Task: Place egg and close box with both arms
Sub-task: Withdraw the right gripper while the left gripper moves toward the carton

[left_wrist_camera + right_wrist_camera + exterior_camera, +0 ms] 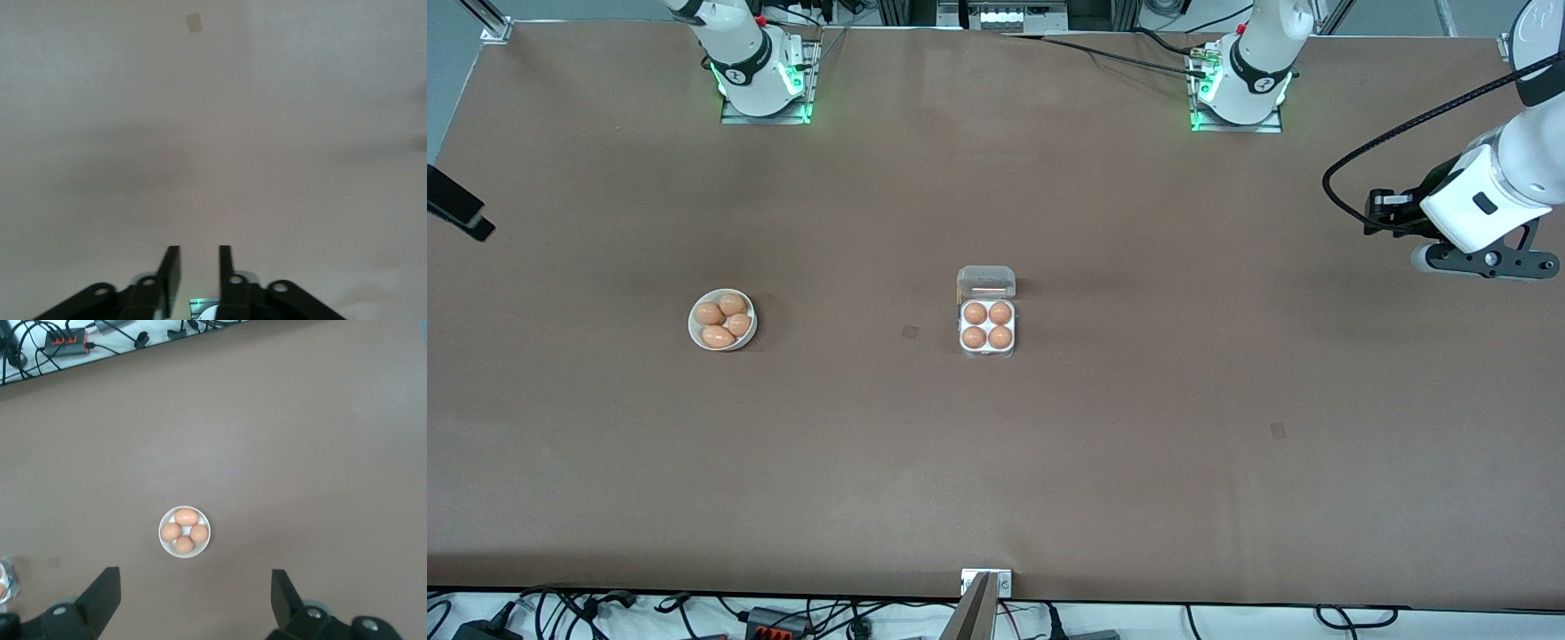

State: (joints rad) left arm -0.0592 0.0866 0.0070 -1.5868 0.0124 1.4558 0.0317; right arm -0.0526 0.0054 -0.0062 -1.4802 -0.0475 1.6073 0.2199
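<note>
The clear box (986, 311) stands at the table's middle with its lid (986, 281) open and tipped back toward the robots' bases. All four cells hold orange-brown eggs, such as the egg (975, 313). An edge of the box shows in the right wrist view (4, 581). My left gripper (1383, 213) is over bare table at the left arm's end, far from the box. In its wrist view the left gripper (199, 248) is empty, with a narrow gap between its fingers. My right gripper (197, 572) is wide open and empty, high over the table, at the edge of the front view.
A round white bowl (696, 331) holding several more eggs sits toward the right arm's end; it also shows in the right wrist view (163, 531). Small tape marks (910, 332) dot the brown table. My black right gripper juts in at the right arm's end.
</note>
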